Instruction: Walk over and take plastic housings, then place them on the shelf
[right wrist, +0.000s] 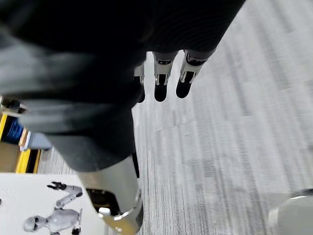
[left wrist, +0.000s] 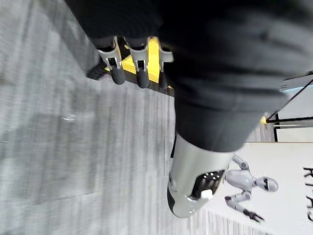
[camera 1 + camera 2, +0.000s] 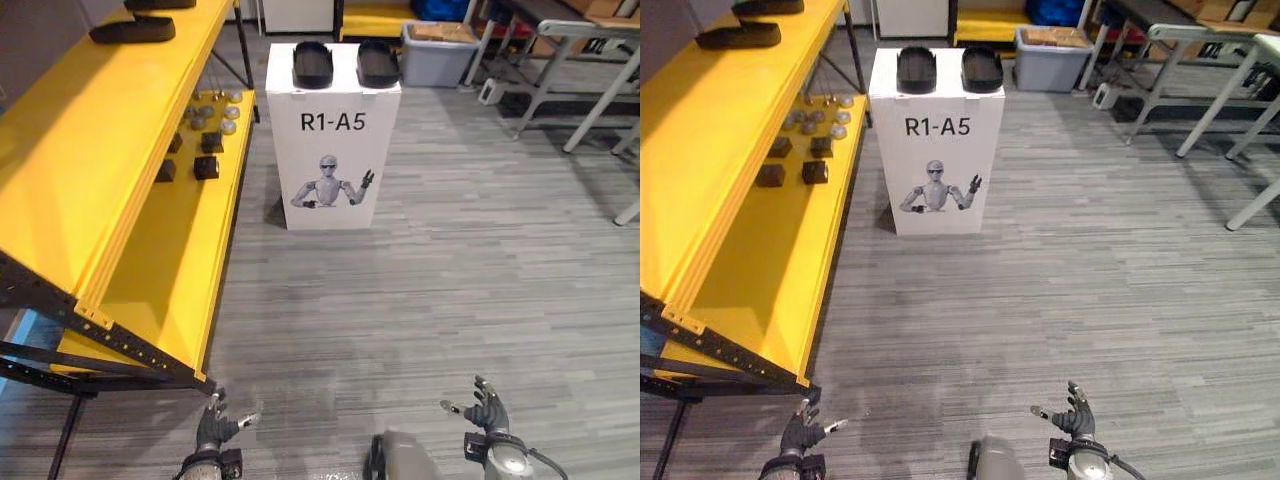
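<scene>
Two black plastic housings (image 3: 312, 63) (image 3: 378, 62) lie side by side on top of a white box (image 3: 332, 150) with a robot drawing, far ahead of me on the floor. More black housings (image 3: 132, 30) rest on the top level of the yellow shelf (image 3: 70, 170) at the left. My left hand (image 3: 213, 430) hangs low at the bottom left, fingers relaxed and holding nothing. My right hand (image 3: 488, 412) hangs at the bottom right, also open and empty. Both hands are far from the box.
The shelf's lower level (image 3: 190, 250) carries small black blocks (image 3: 206, 167) and several grey round parts (image 3: 212, 112). A grey bin (image 3: 438, 52) stands behind the box. White table legs (image 3: 600, 100) stand at the far right. Grey plank floor (image 3: 420, 290) stretches between me and the box.
</scene>
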{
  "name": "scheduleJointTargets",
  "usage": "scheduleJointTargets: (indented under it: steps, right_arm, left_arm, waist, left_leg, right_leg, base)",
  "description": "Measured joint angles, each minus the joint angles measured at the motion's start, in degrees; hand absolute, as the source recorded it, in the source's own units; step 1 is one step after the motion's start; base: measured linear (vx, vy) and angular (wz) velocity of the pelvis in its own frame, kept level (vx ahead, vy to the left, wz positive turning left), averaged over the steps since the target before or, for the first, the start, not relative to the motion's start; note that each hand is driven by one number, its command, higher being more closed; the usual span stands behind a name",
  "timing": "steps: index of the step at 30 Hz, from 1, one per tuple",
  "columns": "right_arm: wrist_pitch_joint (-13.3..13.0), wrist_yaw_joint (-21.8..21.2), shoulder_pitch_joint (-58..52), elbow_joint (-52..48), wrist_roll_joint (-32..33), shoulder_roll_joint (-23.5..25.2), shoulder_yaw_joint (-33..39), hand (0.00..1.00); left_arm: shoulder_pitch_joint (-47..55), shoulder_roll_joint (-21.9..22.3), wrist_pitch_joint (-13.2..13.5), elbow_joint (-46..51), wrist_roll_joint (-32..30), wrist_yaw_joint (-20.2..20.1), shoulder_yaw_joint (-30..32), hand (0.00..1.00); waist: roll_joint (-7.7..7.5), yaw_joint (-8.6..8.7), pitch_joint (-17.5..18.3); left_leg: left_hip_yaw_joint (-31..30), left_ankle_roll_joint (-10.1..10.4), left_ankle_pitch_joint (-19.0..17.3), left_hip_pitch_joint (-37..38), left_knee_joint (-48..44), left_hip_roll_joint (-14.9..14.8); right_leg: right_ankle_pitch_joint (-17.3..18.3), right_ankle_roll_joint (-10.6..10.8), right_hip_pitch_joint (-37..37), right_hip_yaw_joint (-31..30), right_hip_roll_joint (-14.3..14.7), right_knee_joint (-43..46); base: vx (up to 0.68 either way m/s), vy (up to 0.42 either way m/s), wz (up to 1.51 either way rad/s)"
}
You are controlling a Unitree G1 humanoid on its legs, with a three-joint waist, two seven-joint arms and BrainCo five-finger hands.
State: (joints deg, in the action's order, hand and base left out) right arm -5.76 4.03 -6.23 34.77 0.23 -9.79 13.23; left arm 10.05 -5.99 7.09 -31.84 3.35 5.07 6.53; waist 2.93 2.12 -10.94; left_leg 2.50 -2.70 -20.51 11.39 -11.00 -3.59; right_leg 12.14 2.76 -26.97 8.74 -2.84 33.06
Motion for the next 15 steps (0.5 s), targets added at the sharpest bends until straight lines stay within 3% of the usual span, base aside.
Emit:
scheduleJointTargets:
  steps: [1, 2, 3, 4, 5, 6, 7, 10, 12, 13, 14, 15]
  right_arm:
    - [-0.01, 0.40, -0.32, 0.02, 0.02, -0.46, -0.01, 0.00]
    - [0.04, 0.80, -0.32, 0.23, 0.03, -1.30, 0.20, 0.00]
    - [0.14, 0.91, 0.27, 0.64, 0.04, -1.75, 0.19, 0.00]
    - [0.09, 0.99, 1.60, 0.18, 0.16, -1.51, 0.01, 0.00]
    - [0.07, 0.99, 1.89, -0.02, 0.25, -1.51, -0.01, 0.00]
    - [0.07, 1.02, 1.63, -0.06, 0.58, -1.34, -0.14, 0.00]
    - [0.05, 1.19, 0.91, -0.29, 1.24, -0.70, -0.81, 0.00]
    - [-0.31, 1.79, -0.84, -4.41, 2.82, 2.76, -0.90, 0.00]
    - [-0.65, 1.90, -1.29, -5.39, 3.59, 3.17, -0.89, 0.00]
    - [-0.64, 1.90, -0.61, -3.94, 3.90, 3.12, -0.86, 0.00]
    - [-0.62, 1.90, -0.03, -2.01, 4.02, 2.92, -0.79, 0.00]
    - [-0.60, 1.90, 0.19, -1.53, 4.01, 2.89, -0.59, 0.00]
  left_arm:
    - [-0.93, -0.55, 0.15, -0.53, -0.02, 0.21, -0.17, 0.00]
    - [-1.42, -0.09, 0.17, -1.57, -0.11, 0.30, -0.07, 0.00]
    - [-1.67, 0.32, 0.11, -1.83, -0.12, 0.54, -0.07, 0.00]
    - [-2.55, 0.56, 0.04, -1.92, -0.12, 0.62, -0.08, 0.00]
    - [-2.79, 1.05, 0.03, -1.92, -0.11, 0.67, -0.07, 0.00]
    - [-2.68, 2.44, 0.00, -1.86, -0.07, 0.69, -0.01, 0.00]
    - [-1.96, 3.53, 0.10, -0.95, -0.05, 0.57, -0.05, 0.00]
    - [-1.19, 4.44, 0.33, 1.25, -0.04, 0.03, -0.11, 0.00]
    - [-0.99, 5.42, 0.36, 2.79, 0.02, -0.03, -0.27, 0.00]
    - [-0.47, 5.40, 0.38, 3.57, 0.05, -0.01, -1.07, 0.00]
    - [0.20, 5.44, 0.32, 3.62, 0.04, -0.25, -1.43, 0.00]
    - [0.74, 5.50, 0.28, 3.62, 0.04, -0.30, -1.41, 0.00]
  waist:
    - [0.03, 0.31, -0.08]
    - [0.69, 0.95, 0.33]
    - [1.81, 0.66, 0.38]
    - [1.48, 0.39, 0.11]
    - [1.45, 0.37, 0.02]
    - [1.41, 0.42, -0.12]
    - [1.09, -0.01, -0.47]
    - [-0.22, -1.97, -0.98]
    - [-0.28, -3.26, -1.03]
    - [-0.33, -4.01, -1.09]
    - [-0.54, -5.32, -1.49]
    - [-0.56, -5.76, -1.60]
  left_leg:
    - [-1.20, 2.32, -0.05, 1.41, 0.38, -0.52]
    - [-2.13, 4.35, -1.17, 2.76, -0.99, -2.15]
    - [-1.95, 5.22, -0.76, 2.33, -2.52, -3.50]
    - [-1.79, 8.25, 3.25, -0.19, -8.12, -3.62]
    - [-1.73, 7.73, 6.08, -1.39, -11.87, -3.57]
    - [-1.40, 5.69, 14.41, -4.74, -22.68, -3.89]
    - [-0.81, 5.83, 17.87, -8.78, -35.85, -6.08]
    - [4.52, 6.18, 12.10, -20.03, -52.49, -10.19]
    - [7.33, 6.05, 9.37, -27.00, -50.85, -10.19]
    - [8.45, 5.97, 8.02, -31.19, -44.30, -8.80]
    - [7.85, 5.94, 8.33, -33.91, -31.29, -5.31]
    - [7.09, 5.88, 8.79, -34.27, -25.47, -3.95]
  right_leg:
    - [-6.67, -1.35, -0.64, -0.25, 1.03, -8.28]
    - [-12.11, -4.87, -1.00, 0.26, 1.77, -6.38]
    - [-11.15, -6.02, -1.26, 1.68, 2.33, -5.08]
    - [-8.29, -6.86, -0.69, 1.80, 2.48, -3.69]
    - [-7.42, -7.39, 0.70, 1.90, 2.53, -3.99]
    - [-5.93, -7.58, 6.54, 2.10, 2.81, -7.42]
    - [-5.70, -7.50, 14.11, 2.13, 4.04, -12.86]
    - [-5.28, -8.14, 28.86, 1.76, 5.78, -23.09]
    - [-5.10, -8.34, 33.06, 1.13, 5.89, -27.49]
    - [-4.80, -8.14, 35.19, 0.50, 5.60, -29.74]
    - [-2.80, -7.11, 37.25, -1.13, 4.53, -30.25]
    - [-1.90, -6.59, 38.25, -1.75, 4.16, -30.25]
  base:
    - [0.65, -0.187, 0.79]
    - [0.68, -0.210, 0.50]
    - [0.88, -0.295, 0.18]
    - [0.73, -0.242, -0.07]
    - [0.86, -0.277, 0.11]
    - [0.67, -0.211, 0.21]
    - [0.66, -0.196, 0.20]
    - [0.59, -0.168, 0.05]
    - [0.44, -0.072, -0.06]
    - [0.55, 0.010, -0.35]
    - [0.56, 0.053, -0.42]
    - [0.48, 0.118, -0.50]
